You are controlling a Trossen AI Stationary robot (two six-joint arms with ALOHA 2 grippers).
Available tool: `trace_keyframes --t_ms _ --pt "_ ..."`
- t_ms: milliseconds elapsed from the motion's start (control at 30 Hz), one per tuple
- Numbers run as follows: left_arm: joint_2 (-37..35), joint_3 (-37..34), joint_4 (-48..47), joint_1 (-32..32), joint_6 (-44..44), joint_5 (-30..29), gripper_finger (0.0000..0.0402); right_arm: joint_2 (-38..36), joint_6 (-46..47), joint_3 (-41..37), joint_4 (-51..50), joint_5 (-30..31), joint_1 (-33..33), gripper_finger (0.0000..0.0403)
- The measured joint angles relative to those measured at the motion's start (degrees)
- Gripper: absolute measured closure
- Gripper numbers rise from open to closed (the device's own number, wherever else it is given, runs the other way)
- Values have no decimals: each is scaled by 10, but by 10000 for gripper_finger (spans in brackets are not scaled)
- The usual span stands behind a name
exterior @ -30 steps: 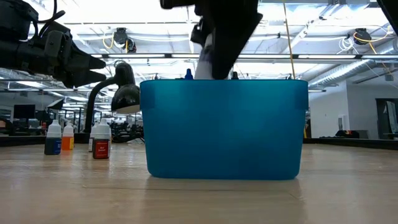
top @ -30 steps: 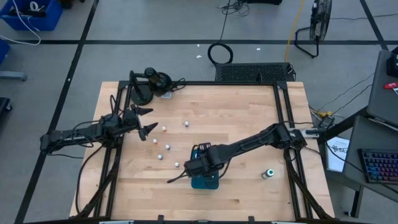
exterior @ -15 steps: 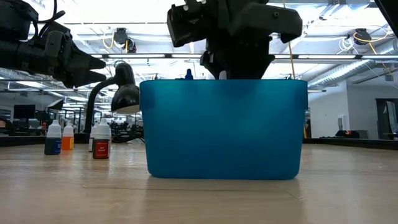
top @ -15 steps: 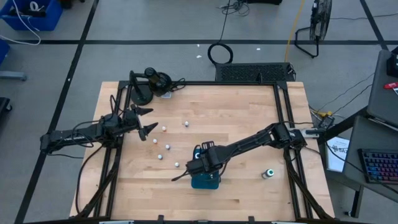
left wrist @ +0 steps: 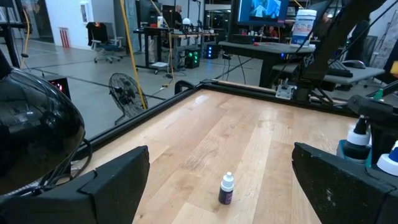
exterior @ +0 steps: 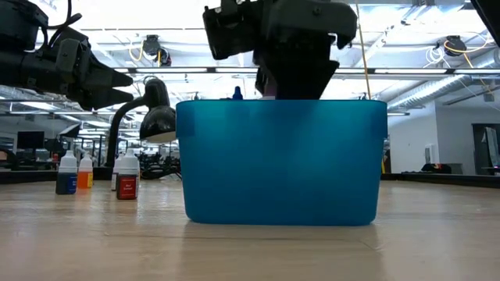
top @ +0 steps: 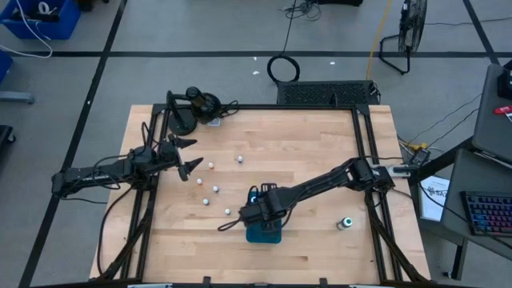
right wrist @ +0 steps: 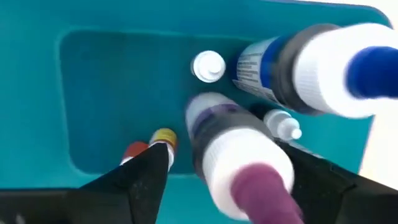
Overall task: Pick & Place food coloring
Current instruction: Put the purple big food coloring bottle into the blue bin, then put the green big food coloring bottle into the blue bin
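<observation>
The right end effector (top: pixel 258 214) hangs over the smooth, teal plastic bin (top: pixel 263 233) near the front of the pale wood-plank surface (top: pixel 304 144), its dark fingers spread apart around a white purple-tipped bottle (right wrist: pixel 239 162) without pinching it. The left end effector (top: pixel 189 154) waits wide open and empty at the left. More food coloring bottles (top: pixel 214 190), small cylinders with white caps, stand scattered between them, others inside the bin.

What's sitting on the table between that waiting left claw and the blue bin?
In the overhead view, a few white-capped food coloring bottles stand scattered on bare wood between the open left claw and the teal bin, where the right claw hovers.
</observation>
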Motion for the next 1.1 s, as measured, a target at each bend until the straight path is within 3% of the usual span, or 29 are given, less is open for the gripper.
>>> trace_keyframes --t_ms 233,467,633,833,1100 --pt "0 0 0 0 0 0 11 -43 88 0 -43 -17 1 140" --pt "0 0 0 0 0 0 11 -109 331 1 -170 -98 31 152" --pt "0 0 0 0 0 0 11 -140 458 -2 -245 -107 92 152" --pt "0 0 0 0 0 0 11 -197 597 -61 -243 -106 163 152" --pt "0 0 0 0 0 0 11 -305 733 -223 -242 -106 222 152"
